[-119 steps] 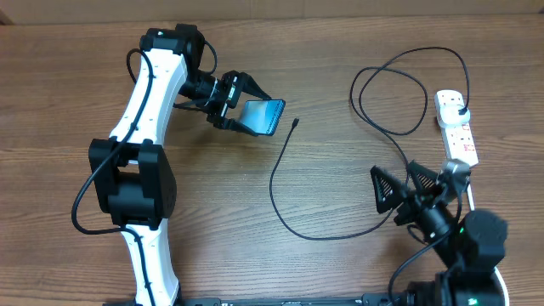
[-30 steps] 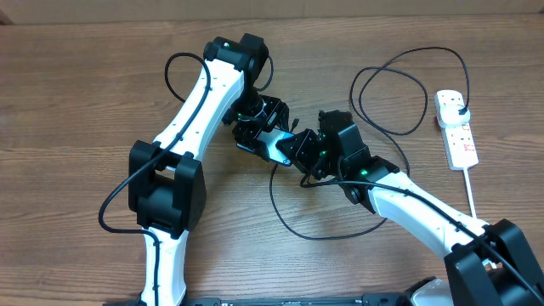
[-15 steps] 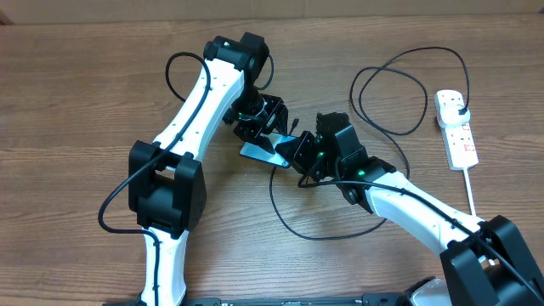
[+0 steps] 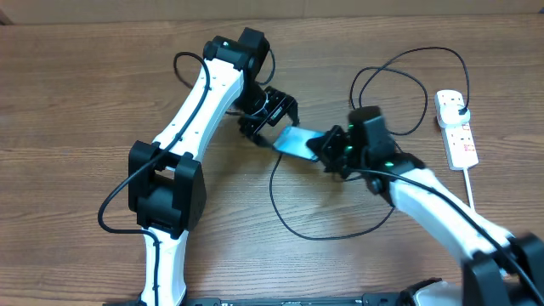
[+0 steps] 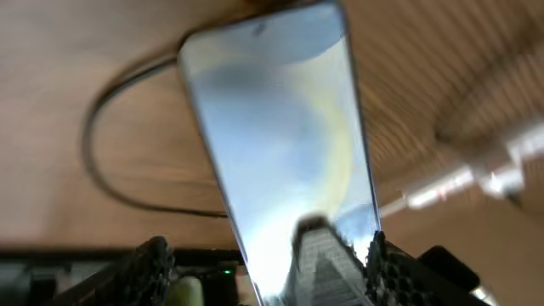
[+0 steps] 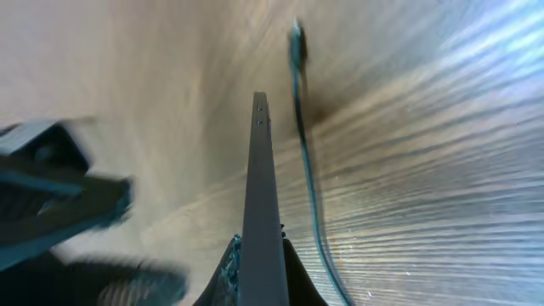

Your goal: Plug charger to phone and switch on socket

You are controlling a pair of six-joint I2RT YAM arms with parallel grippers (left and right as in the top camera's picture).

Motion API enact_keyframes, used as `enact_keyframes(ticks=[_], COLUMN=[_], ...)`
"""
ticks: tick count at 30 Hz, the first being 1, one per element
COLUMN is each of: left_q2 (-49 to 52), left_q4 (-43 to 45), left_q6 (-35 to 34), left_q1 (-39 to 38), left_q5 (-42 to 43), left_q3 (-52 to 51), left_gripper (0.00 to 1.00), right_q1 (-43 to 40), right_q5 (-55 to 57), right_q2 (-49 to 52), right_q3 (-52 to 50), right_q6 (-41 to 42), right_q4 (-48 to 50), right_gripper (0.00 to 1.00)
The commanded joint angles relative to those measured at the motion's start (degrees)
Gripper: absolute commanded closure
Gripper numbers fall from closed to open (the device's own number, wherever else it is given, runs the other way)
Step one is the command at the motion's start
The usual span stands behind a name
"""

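Pinching the phone [image 4: 297, 141] across its faces, the right fingers [image 4: 332, 148] hold it raised above the table [image 4: 68, 102], probably so the port end can be brought to the connector. The left fingers [image 5: 153, 259] stand wider than the phone, one at its edge and the other apart, so I judge they carry no load (blur makes this uncertain). The charger [image 4: 272, 195] lies looped on the table, its tip [image 6: 296, 38] unplugged just beyond the phone's far end. The socket [image 4: 455, 127] sits well apart, switch untouched.
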Motion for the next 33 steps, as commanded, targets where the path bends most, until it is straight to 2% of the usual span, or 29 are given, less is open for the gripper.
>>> enact_keyframes(ticks=[1,4,8,10,12,19,24,29,33], left_q2=[-0.13,-0.13,-0.13,-0.13,-0.13,-0.13,-0.13,-0.13,-0.13], left_q4=[3.63,8.07,17.38,23.43,30.21,45.46,54.01,60.61,62.90], left_q6=[18.21,21.57,22.86,21.27,15.78,-0.72,-6.38,-14.99,-16.87], left_q1=[0.17,1.05,2.91,3.82,4.79,4.83,3.65,3.65,3.43], left_q5=[11.65,19.91,33.66,38.91,42.64,43.06,42.75,39.23,35.76], left_q3=[1.11,1.11,1.11,1.11,1.11,1.11,1.11,1.11,1.11], left_gripper=[0.24,0.27,0.41,0.45,0.46,0.45,0.45,0.46,0.48], right_q1=[-3.34,-5.66,-8.22,-8.81,-8.79,-8.79,-7.43,-3.80,-1.81], right_q5=[0.11,1.81,7.72,12.02,17.62,23.78,23.34,23.37,23.37], right_q2=[-10.36,-16.68,-25.57,-28.96,-31.45,-29.03,-22.38,-13.16,-7.98], right_q3=[1.11,1.11,1.11,1.11,1.11,1.11,1.11,1.16,1.31], right_q6=[-3.67,-3.67,-3.34,-2.60,0.66,15.80,22.47,28.76,32.41], right_q4=[-0.61,-2.47,-4.20,-4.68,-5.09,1.84,12.39,26.32,33.18], right_gripper=[0.96,0.96,0.96,0.96,0.96,0.96,0.96,0.96,0.96])
